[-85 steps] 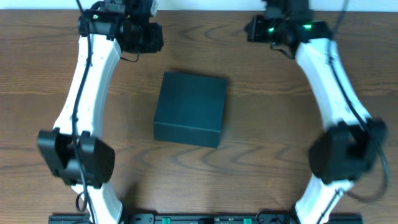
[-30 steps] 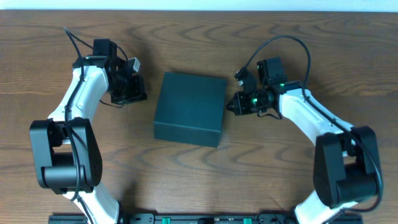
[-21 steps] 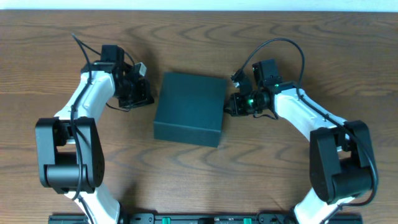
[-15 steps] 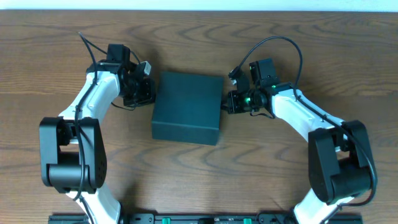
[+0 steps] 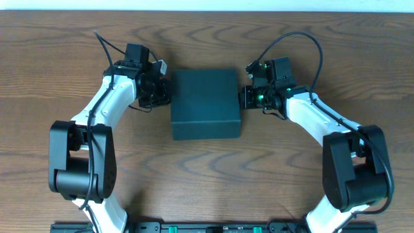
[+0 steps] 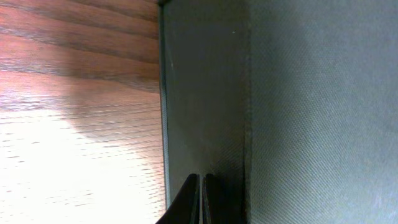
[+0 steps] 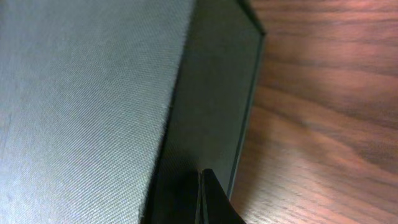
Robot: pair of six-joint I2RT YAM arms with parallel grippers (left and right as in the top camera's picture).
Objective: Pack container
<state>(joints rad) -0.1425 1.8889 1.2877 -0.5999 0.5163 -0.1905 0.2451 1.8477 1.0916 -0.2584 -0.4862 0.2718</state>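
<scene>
The container [image 5: 205, 102] is a dark teal, roughly square box with its lid down, lying in the middle of the wooden table. My left gripper [image 5: 165, 92] is shut and presses its tips against the box's left side. In the left wrist view the container fills the right part of the frame and the gripper [image 6: 201, 178] has its two fingers together with nothing between them. My right gripper [image 5: 244, 97] is shut too, tips against the right side. In the right wrist view the gripper [image 7: 203, 174] touches the container's wall [image 7: 211, 106] low down.
Brown wooden table [image 5: 207, 175] all round the box. Both arms' bases stand at the near edge, left [image 5: 77, 175] and right [image 5: 352, 175]. A pale strip runs along the table's far edge.
Both arms swung in from the far corners to the box's sides. The box has been squared up between the shut grippers and shifted slightly right and away.
</scene>
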